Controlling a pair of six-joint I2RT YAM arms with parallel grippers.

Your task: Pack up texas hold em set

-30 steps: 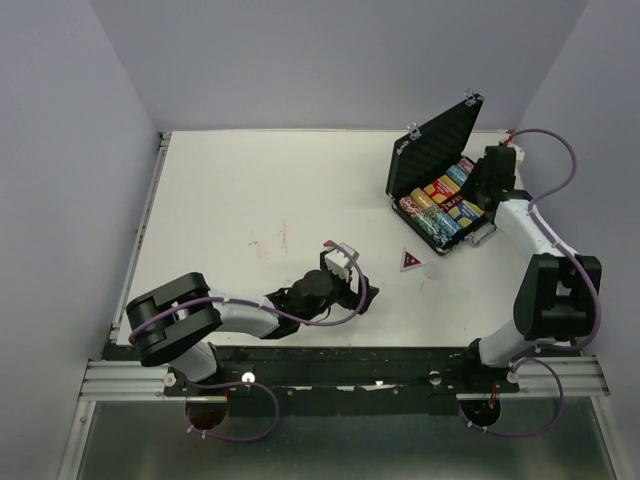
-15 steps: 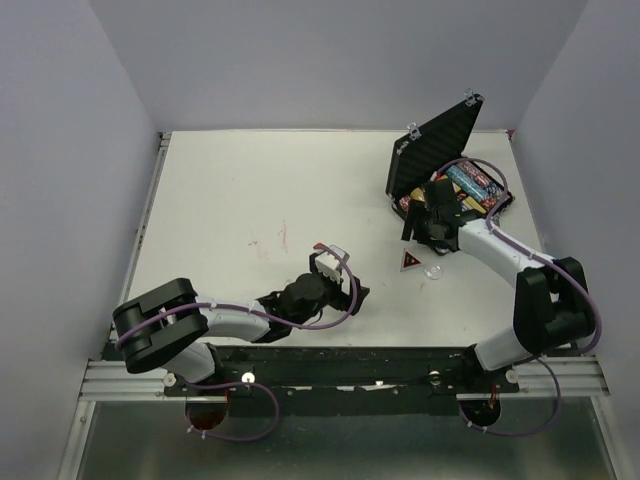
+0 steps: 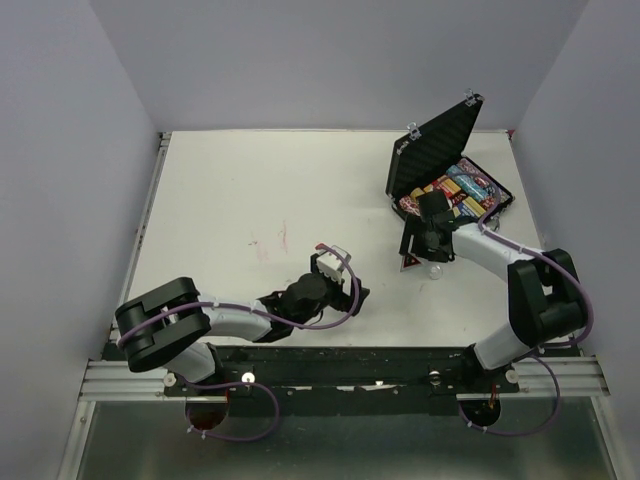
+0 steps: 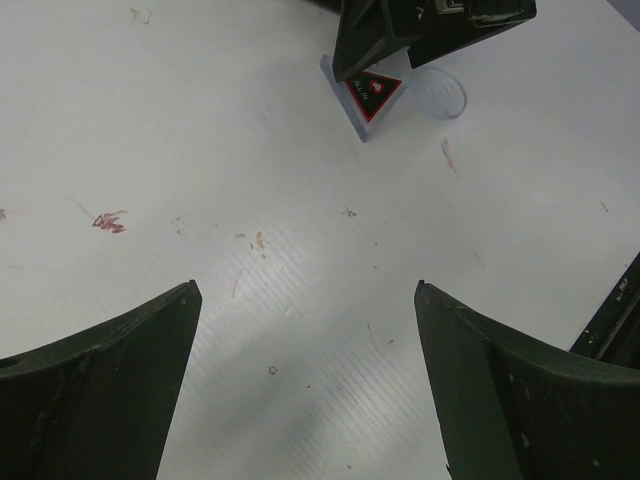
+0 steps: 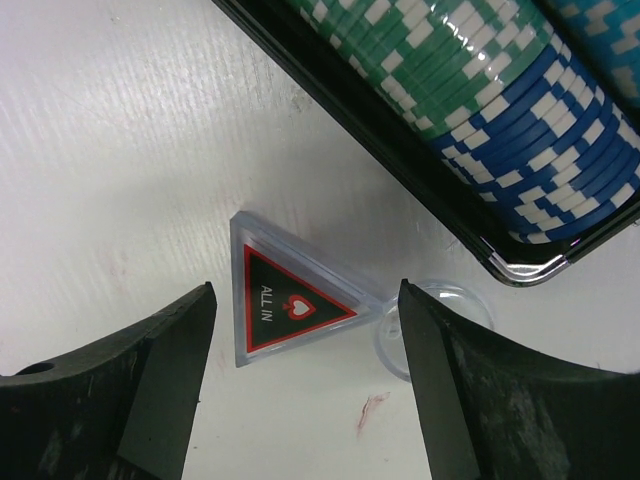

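Right jaws: held wide apart above the worktop (image 3: 250, 190), with nothing gripped.
Triangular marker (image 5: 290, 305): laid flat on the worktop, directly below the gap of the right jaws, between the two fingers.
Marker's lie: one straight edge was turned toward one finger and the opposite corner toward the other, so its longest reach ran across the gap.
Clear disc (image 5: 435, 325): found just beside that corner, partly hidden behind one finger of the right jaws.
Case (image 3: 440, 150): left open just beyond the marker, ahead of the right jaws, with chip rows (image 5: 480, 80) seated inside; marker and disc were not yet packed.
Left jaws: spread apart and empty, low over bare worktop, the marker seen well ahead of them.
Nearer arm: the right, by a wide margin.
Coming move: judged to be a straight descent and a close on the marker; the disc could be nudged.
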